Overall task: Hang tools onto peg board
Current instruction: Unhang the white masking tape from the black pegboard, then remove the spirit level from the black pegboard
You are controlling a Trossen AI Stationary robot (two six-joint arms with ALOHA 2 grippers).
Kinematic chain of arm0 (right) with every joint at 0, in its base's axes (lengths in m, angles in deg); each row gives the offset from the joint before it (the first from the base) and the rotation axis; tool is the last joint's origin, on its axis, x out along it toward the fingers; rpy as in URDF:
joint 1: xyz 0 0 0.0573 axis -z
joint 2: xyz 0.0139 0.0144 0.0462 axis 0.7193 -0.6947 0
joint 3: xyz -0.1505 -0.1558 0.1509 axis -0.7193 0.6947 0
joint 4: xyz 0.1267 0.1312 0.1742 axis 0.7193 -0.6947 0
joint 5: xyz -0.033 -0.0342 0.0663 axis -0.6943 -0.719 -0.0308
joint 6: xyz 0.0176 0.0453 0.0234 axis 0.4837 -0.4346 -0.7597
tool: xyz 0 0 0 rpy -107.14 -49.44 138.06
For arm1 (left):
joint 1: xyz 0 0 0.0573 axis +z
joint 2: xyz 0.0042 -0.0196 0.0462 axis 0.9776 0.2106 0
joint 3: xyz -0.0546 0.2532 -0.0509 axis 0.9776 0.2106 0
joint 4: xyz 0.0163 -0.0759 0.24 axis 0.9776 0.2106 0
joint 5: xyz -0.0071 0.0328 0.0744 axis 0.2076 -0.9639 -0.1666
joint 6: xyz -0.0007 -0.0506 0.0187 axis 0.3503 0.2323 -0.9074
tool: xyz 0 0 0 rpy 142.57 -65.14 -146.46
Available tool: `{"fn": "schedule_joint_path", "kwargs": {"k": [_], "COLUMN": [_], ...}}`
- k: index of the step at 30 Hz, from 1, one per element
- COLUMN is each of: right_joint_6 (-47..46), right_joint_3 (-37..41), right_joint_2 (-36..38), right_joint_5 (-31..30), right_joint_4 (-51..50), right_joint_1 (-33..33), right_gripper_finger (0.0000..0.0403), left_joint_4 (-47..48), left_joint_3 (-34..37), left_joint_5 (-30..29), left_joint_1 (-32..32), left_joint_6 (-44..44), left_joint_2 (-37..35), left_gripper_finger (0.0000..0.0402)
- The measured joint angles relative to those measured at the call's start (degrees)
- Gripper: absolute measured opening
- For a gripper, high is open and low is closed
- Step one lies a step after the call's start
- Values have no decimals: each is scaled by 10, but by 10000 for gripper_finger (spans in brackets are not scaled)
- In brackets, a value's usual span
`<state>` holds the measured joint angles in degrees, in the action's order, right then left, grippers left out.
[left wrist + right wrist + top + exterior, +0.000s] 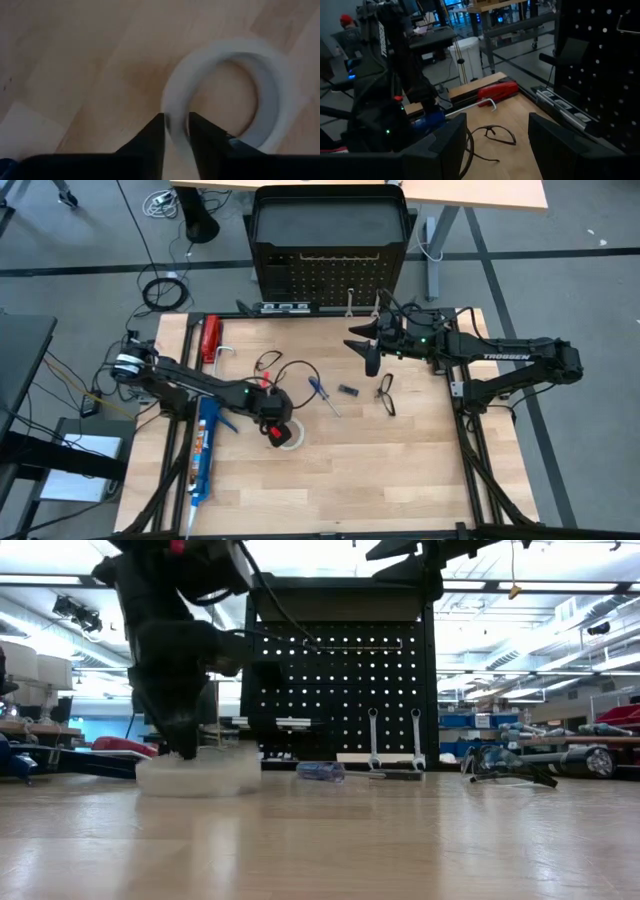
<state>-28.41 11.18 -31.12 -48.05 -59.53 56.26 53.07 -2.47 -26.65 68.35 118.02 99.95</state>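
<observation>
The white tape roll (pixel 287 436) lies flat on the wooden table, and my left gripper (pixel 275 425) is slightly open around its wall from above. It also shows in the low view (pixel 198 773). My right gripper (pixel 495 150) is open and empty, held above the table in front of the peg board (pixel 330 275). Two silver wrenches (pixel 372 740) (pixel 417 740) hang from the board by their upper ends. The blue-handled screwdriver (pixel 322 394), the pen-like tool (pixel 348 390) and two safety glasses (pixel 386 393) (pixel 268 364) lie on the table. My left gripper straddles the tape roll's ring wall (pixel 176 125) on its far-left side, one finger (pixel 202 137) inside the hole and one finger (pixel 152 137) outside. The fingers point down from above. The roll lies flat, its lower face on the table as far as the low view shows.
A red-handled tool (pixel 210 338) lies at the far left of the table. The long blue caulking gun (pixel 205 448) lies along the left edge, close to my left arm. Black cables (pixel 290 370) loop behind the tape roll. Open tabletop (pixel 400 470) lies near right.
</observation>
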Motion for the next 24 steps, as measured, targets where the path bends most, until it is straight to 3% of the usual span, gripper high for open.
{"fn": "schedule_joint_path", "kwargs": {"k": [8,13,17,20,24], "right_joint_6": [6,-10,-28,-25,-24], "right_joint_3": [0,0,0,0,0], "right_joint_2": [0,0,0,1,3], "right_joint_5": [2,3,26,31,33], "right_joint_4": [-7,-24,-29,-30,-29], "right_joint_1": [5,19,35,39,41], "right_gripper_finger": [214,214,214,213,208], "left_joint_4": [66,117,161,196,248], "left_joint_3": [-78,-128,-163,-191,-210], "left_joint_5": [-63,-29,-8,-63,-205], "left_joint_1": [1,4,5,5,6], "left_joint_6": [2,2,1,19,19], "left_joint_2": [13,11,11,11,11], "left_gripper_finger": [196,246,262,261,249]}}
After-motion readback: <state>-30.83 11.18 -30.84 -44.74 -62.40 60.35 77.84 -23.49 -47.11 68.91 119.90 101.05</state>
